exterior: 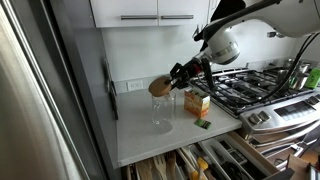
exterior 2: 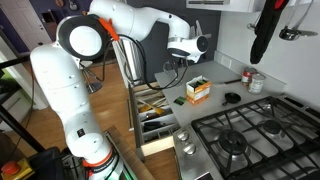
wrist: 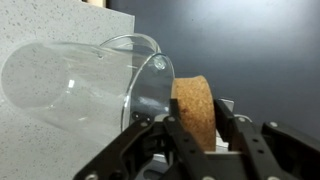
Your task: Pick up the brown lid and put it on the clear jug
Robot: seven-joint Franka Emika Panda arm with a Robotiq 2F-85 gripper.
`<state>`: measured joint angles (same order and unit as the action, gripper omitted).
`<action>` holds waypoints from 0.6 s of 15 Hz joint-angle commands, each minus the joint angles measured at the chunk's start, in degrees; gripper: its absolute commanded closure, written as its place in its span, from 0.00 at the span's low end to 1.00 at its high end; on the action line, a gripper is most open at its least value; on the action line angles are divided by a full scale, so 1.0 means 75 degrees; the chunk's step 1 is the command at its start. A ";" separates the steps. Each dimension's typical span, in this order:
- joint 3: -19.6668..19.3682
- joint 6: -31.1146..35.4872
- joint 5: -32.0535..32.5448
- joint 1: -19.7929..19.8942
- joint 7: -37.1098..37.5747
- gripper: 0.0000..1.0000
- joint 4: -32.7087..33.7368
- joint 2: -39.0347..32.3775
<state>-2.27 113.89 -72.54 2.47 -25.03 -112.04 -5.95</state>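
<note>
Black fingers (wrist: 228, 125) of the end effector (wrist: 196, 128) fill the foreground of the wrist view, clenched on the brown lid (wrist: 196, 105). The lid is held tilted in the air, apart from the worktop (exterior: 140, 135).

Location: in an exterior view the lid (exterior: 160, 86) hangs just above the mouth of the clear jug (exterior: 162, 112), which stands upright on the worktop near the orange carton (exterior: 197, 101). In the wrist view the jug's rim (wrist: 150, 60) lies just beside the lid. The lid is not yet seated.

Handling, by judgement: the lid looks like cork, so light, slightly yielding and rough enough to hold without slipping. A grip across its outer edge suits it best, leaving the underside free to enter the mouth. Whether the present grip does so cannot be told for certain from this angle. The jug appears empty and is glass: fragile, smooth, and likely to slide or tip under a sideways push. The lid should be levelled and lowered straight, without force.
</note>
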 commanded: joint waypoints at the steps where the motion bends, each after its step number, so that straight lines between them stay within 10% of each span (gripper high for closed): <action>1: -0.0009 0.0051 0.0224 -0.0004 0.0367 0.87 0.0103 -0.0038; 9: -0.0062 -0.0505 0.0032 0.0129 0.0273 0.87 -0.0040 0.0138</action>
<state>-2.43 112.79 -72.31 2.89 -23.62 -111.68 -5.87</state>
